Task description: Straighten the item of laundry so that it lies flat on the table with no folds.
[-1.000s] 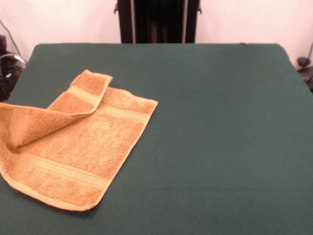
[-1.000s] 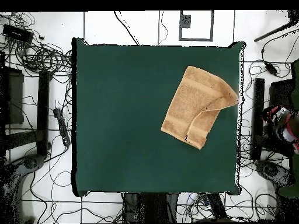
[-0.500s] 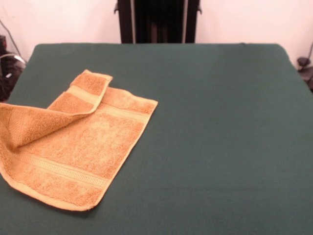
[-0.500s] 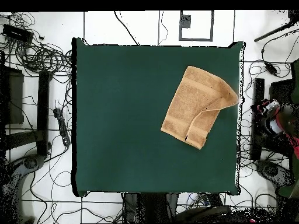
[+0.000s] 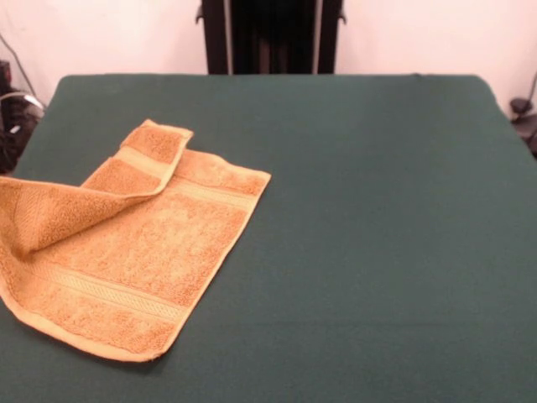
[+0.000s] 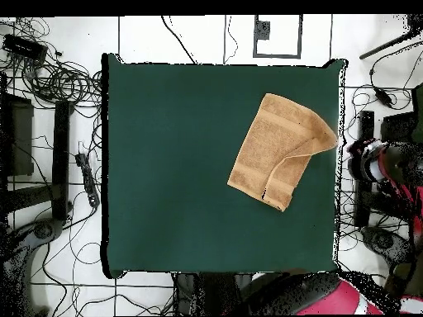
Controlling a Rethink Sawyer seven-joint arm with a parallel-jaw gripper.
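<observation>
The towel (image 5: 126,252) lies on the green table (image 5: 361,210). From the front it sits near the table's left edge, and part of it reaches that edge. From above, the towel (image 6: 277,153) is close to the table's (image 6: 182,165) right edge, a bit nearer the top edge than the bottom one.

The towel is not flat. One corner is folded over and lies on top of the rest, like a long flap. The fold runs from the edge side in toward the towel's far end. Pale bands run across the towel near both ends. The rest of the towel lies smooth on the cloth.

From above, a red and black part of the robot arm (image 6: 314,299) shows past the table's bottom edge, near the right corner. I can see no jaws in either view, so I cannot say whether they are open or closed.

Many cables (image 6: 49,74) lie on the floor around the table.
</observation>
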